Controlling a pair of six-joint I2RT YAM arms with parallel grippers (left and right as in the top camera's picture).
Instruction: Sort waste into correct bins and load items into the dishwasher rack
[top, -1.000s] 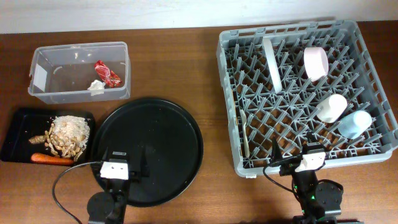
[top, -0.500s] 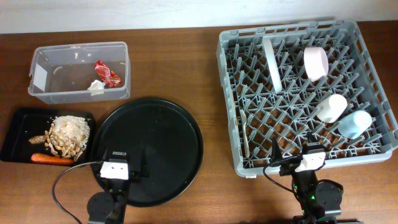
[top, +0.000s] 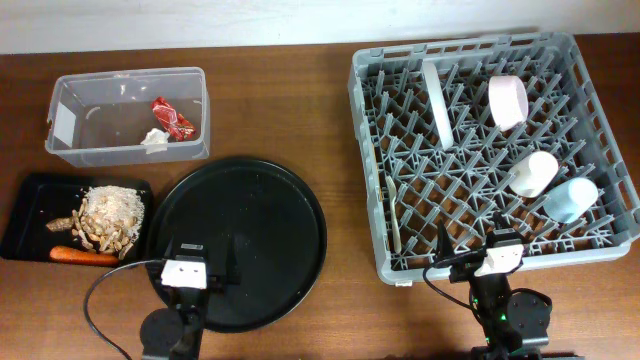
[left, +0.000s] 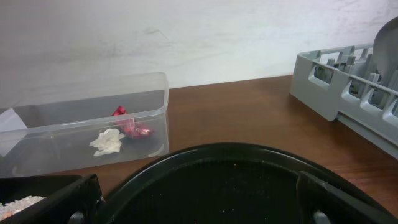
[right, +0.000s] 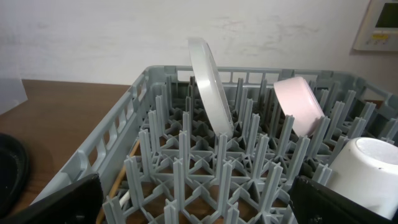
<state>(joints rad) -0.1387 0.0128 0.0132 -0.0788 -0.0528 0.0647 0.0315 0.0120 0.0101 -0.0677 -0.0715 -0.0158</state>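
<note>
Overhead, the job looks done: the large grey plastic dishwasher rack (top: 357, 140) at 3 o'clock holds one white plate (top: 436, 100), one pinkish bowl (top: 507, 100), two cups (top: 533, 172); the clear plastic tub (top: 128, 153) at 10 o'clock, two scraps (top: 172, 117). Left wrist: the left tool (left: 198, 186) gapes wide, empty, over the round black tray (left: 211, 168). Right wrist: the right tool (right: 196, 190), likewise, facing the rack.

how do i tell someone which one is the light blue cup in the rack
Find the big grey rack on the right of the overhead view. In its lower right area, two cups lie tilted among the pegs. The light blue cup is the one nearest the rack's right wall. Its neighbour, the white cup, sits further in, and only the outer one has a pale blue tint.
</note>
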